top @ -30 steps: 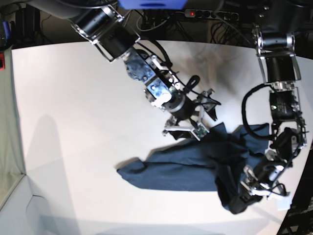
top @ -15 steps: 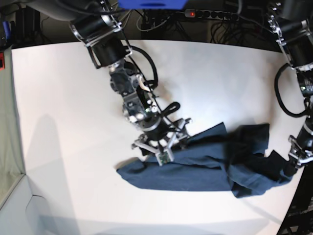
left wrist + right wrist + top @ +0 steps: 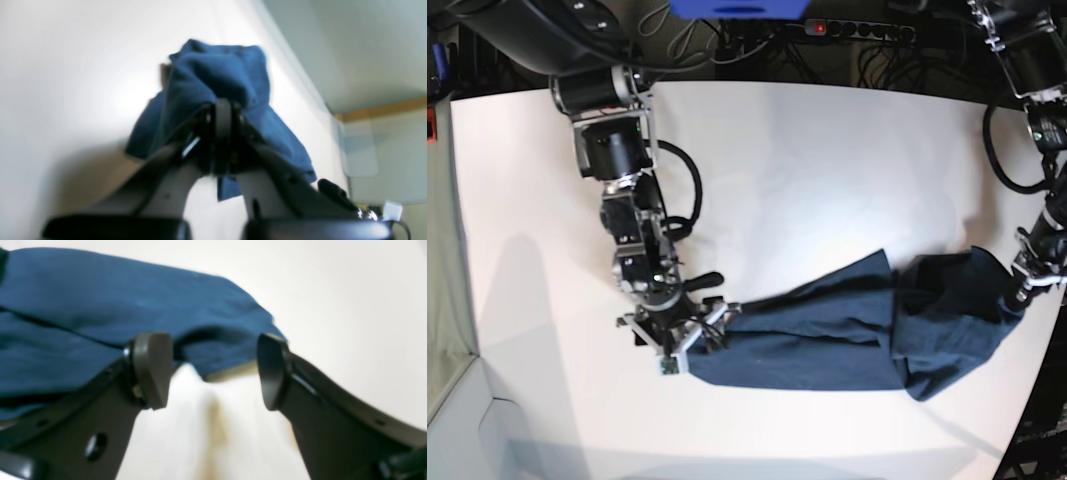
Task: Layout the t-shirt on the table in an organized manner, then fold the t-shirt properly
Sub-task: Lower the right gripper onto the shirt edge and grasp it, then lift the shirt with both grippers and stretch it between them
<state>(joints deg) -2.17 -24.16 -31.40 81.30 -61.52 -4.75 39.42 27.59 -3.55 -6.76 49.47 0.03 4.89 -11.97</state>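
Spreading is under way: the t-shirt [image 3: 857, 330] lies bunched across the surface [image 3: 807, 170]. At its left end the right pincer [image 3: 213, 370] stands wide around the hem, not yet gripping; it needs to close. The left pincer [image 3: 223, 111] pinches the far corner.

The dark navy-blue cotton t-shirt [image 3: 857, 330] lies stretched in a long, rumpled band across the near right part of the plain matte white table [image 3: 807, 170], its right end bunched and lifted.
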